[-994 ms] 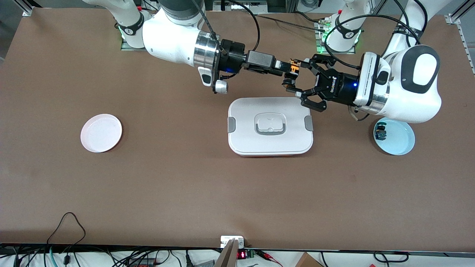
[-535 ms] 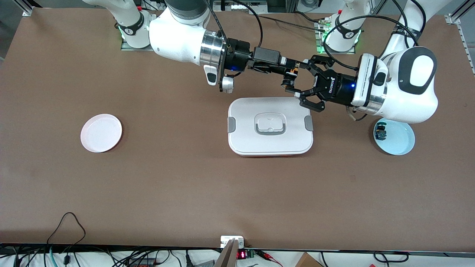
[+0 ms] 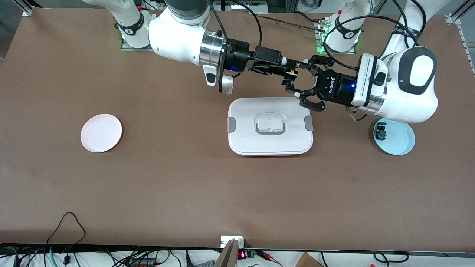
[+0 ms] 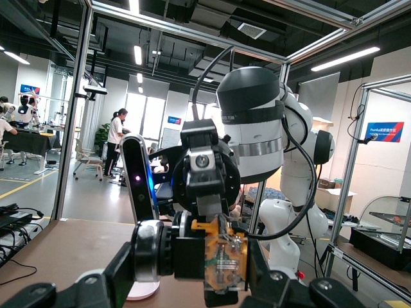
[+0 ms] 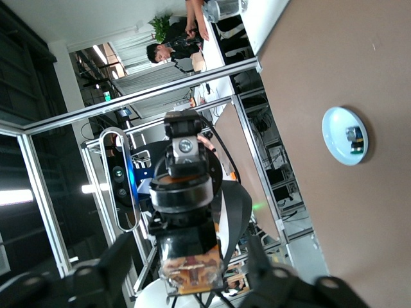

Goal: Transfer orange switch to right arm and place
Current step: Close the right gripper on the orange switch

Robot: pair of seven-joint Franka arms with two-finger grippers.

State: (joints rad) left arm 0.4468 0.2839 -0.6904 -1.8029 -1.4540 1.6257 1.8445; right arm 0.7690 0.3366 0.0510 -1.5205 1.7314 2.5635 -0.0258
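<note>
The orange switch (image 3: 294,70) hangs in the air just past the white lidded box, with my left gripper (image 3: 291,76) shut on it. Up close in the left wrist view, the switch (image 4: 225,260) sits crosswise in that gripper (image 4: 192,277), showing its silver ring, black body and orange part. My right gripper (image 3: 288,69) reaches in from the right arm's end and meets the switch head-on. In the right wrist view its fingers (image 5: 96,276) stand either side of the switch (image 5: 189,264) with gaps showing, so the right gripper (image 5: 186,279) is open.
A white lidded box (image 3: 270,142) lies mid-table under the two hands. A pink plate (image 3: 101,132) lies toward the right arm's end. A light blue plate (image 3: 400,142) toward the left arm's end holds a blue-capped switch (image 3: 380,132).
My right arm has pushed toward the left gripper, bringing its fingers up around the switch. The left gripper has kept its hold and barely shifted.
</note>
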